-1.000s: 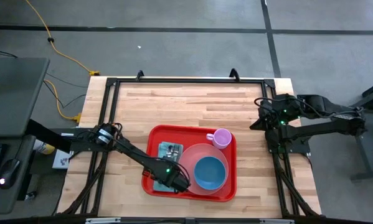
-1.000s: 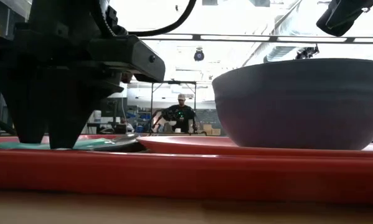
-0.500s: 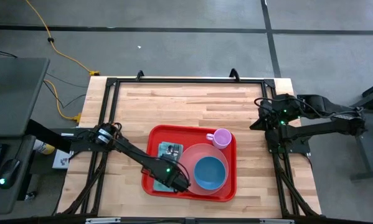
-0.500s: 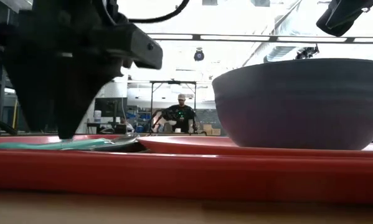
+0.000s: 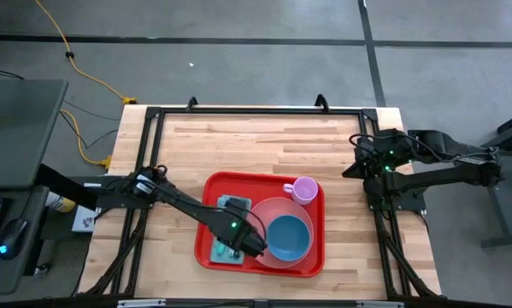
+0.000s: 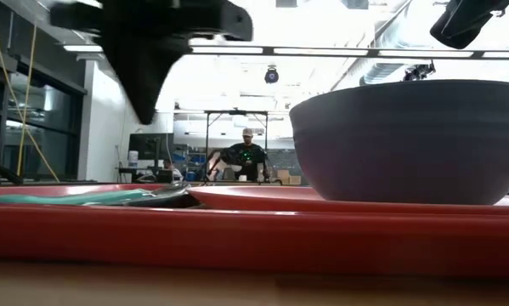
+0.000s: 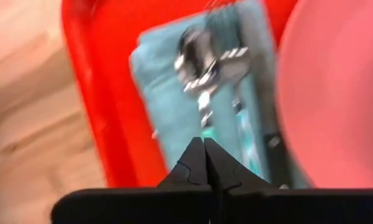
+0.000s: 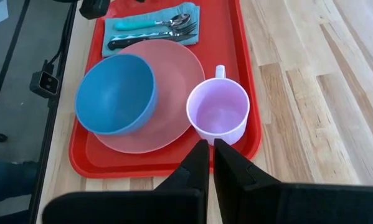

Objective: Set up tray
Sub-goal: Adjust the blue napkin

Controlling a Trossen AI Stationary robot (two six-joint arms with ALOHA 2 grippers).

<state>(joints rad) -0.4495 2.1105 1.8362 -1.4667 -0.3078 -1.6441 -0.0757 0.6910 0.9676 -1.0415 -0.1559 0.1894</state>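
The red tray [image 5: 211, 198] lies on the wooden table near its front edge. On it rest a pink plate [image 8: 174, 118] carrying a blue bowl [image 8: 114, 93], a lilac mug [image 8: 218, 112] and a teal napkin [image 7: 167, 106]. A spoon, fork and knife [image 8: 167, 25] lie on the napkin. My left gripper [image 6: 144, 115] hangs shut and empty above the napkin's near end, clear of the tray. My right gripper [image 8: 206, 155] is shut and empty, waiting at the table's right edge, off the tray's far right corner.
Bare wood stretches from the tray to the table's far edge [image 5: 264, 128]. A black frame [image 5: 149, 145] runs round the tabletop. In the low view a person [image 6: 247, 157] stands far off in the room behind the table.
My left gripper has shut its fingers on nothing and risen from the tray floor beside the napkin, moving a little toward the table's far edge. The napkin and cutlery have stayed where they were.
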